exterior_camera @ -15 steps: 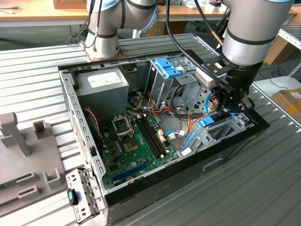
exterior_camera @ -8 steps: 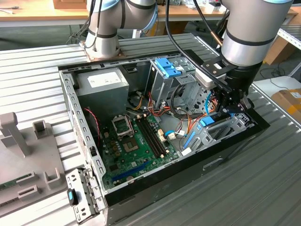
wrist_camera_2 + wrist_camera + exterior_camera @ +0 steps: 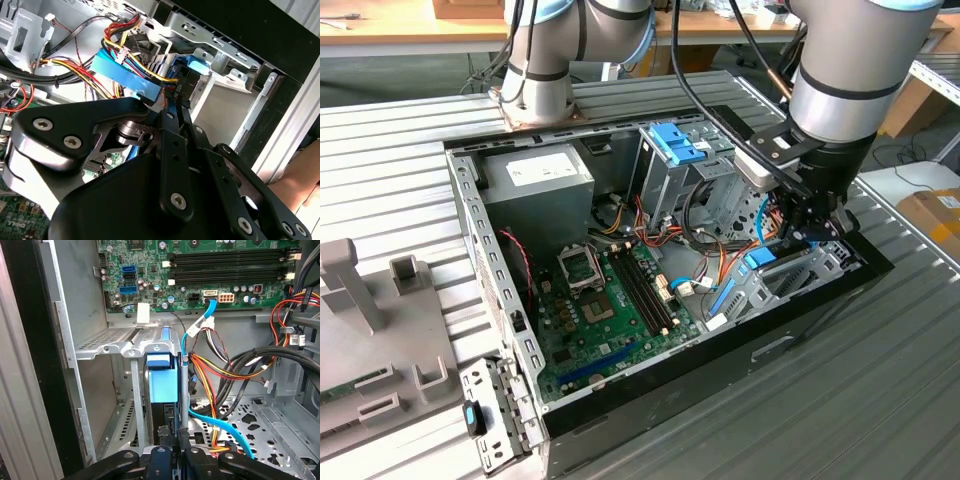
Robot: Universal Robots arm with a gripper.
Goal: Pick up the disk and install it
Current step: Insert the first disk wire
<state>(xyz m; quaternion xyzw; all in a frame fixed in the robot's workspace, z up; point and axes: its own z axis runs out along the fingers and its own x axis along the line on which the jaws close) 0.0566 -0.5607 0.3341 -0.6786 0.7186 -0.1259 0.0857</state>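
The disk stands on edge at the metal drive cage, in the corner of the open computer case on the exterior view's right. In the first wrist view its blue side rail runs down into the cage slot, with the dark body behind it. My gripper reaches down from above and is shut on the disk's dark edge, with the fingertips close together. The second wrist view shows the blue rail and the blue end tab just beyond my gripper.
Yellow, red and orange power cables and a thin blue data cable hang close beside the cage. A light-blue ribbed latch plate, the motherboard and the power supply lie further inside. A grey fixture stands outside.
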